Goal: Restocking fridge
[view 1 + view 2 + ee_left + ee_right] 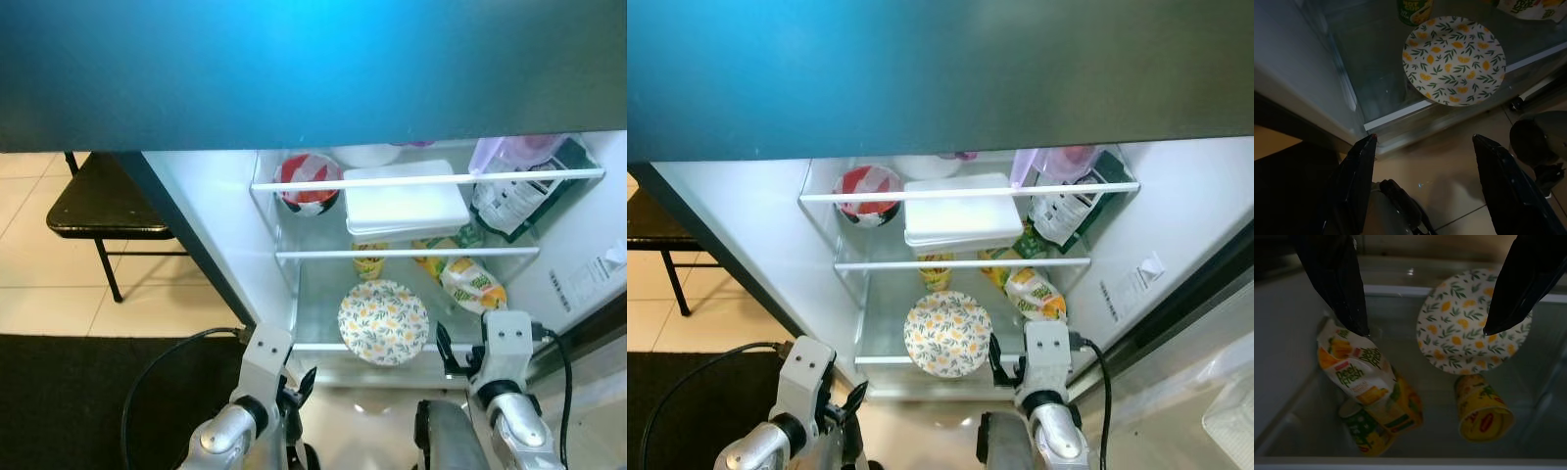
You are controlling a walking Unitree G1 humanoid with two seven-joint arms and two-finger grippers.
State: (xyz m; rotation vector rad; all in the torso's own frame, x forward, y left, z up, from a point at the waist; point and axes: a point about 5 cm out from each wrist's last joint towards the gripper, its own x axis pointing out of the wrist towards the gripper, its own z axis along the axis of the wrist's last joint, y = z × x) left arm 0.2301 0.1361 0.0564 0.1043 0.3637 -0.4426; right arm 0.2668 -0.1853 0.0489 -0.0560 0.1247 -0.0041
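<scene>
White plate with orange-and-green leaf print; yellow cup; possibly red-white bowl.

Open fridge, seen from above. Lower glass shelf: floral plate lying flat at the front, yellow cup behind it, juice pouch on its side to the right. Upper shelf: red-and-white bowl, white flat container, dark bag.

Head stereo pair: high, looking steeply down into open fridge, both eyes sharing the shelves. Wrist views: low and close, aimed inward, both sharing floral plate with the head pair.
</scene>
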